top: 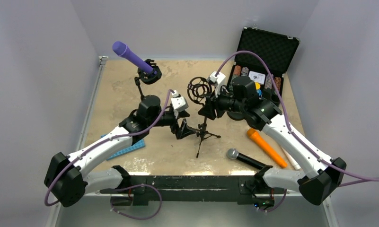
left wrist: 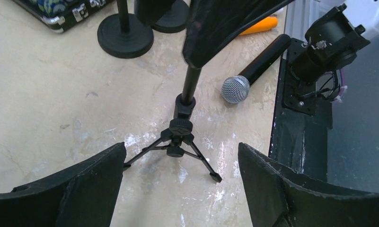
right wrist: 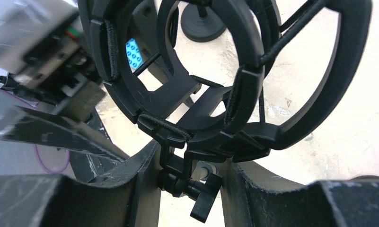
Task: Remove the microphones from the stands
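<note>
A black tripod stand (top: 204,135) stands mid-table with an empty ring shock mount (top: 199,90) on top. A black microphone with a silver grille (top: 246,159) lies on the table near the front right, also seen in the left wrist view (left wrist: 235,89). A purple microphone (top: 130,56) sits tilted in a second stand's mount (top: 149,74) at the back left. My right gripper (top: 207,111) is shut on the tripod stand's swivel joint (right wrist: 197,187), just under the mount ring (right wrist: 215,71). My left gripper (top: 183,128) is open and empty, well above the table by the tripod stand (left wrist: 180,137).
An orange microphone (top: 267,147) and a white stick (top: 291,158) lie at the right. An open black case (top: 268,49) with small items stands at the back right. A blue studded plate (top: 126,149) lies under the left arm. Round stand bases (left wrist: 125,35) are behind the tripod.
</note>
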`<action>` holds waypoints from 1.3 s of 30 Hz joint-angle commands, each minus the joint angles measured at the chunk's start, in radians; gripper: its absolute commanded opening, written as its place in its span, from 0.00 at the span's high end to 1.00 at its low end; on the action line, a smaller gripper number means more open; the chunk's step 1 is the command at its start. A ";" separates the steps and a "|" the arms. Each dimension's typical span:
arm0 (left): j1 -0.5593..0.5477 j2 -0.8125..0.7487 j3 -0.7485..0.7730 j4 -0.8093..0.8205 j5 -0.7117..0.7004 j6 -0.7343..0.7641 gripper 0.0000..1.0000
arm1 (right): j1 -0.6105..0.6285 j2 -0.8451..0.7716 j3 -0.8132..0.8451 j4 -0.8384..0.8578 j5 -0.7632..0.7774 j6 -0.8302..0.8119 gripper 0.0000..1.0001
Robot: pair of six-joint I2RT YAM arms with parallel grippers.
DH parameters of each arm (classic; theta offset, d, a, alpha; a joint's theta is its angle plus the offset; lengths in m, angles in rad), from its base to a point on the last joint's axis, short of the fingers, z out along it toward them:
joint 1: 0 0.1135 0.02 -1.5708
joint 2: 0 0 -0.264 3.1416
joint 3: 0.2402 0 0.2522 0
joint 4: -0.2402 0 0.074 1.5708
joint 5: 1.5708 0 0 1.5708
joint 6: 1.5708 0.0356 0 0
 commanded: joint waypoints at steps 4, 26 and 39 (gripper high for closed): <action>-0.001 0.091 -0.038 0.261 -0.022 -0.134 0.11 | -0.004 -0.013 -0.037 0.040 -0.041 0.034 1.00; -0.002 0.205 -0.031 0.317 0.070 -0.159 0.38 | -0.005 -0.010 -0.033 0.032 -0.025 0.030 1.00; -0.002 0.240 -0.040 0.369 0.114 -0.146 0.53 | -0.005 0.015 -0.007 0.016 -0.027 0.032 1.00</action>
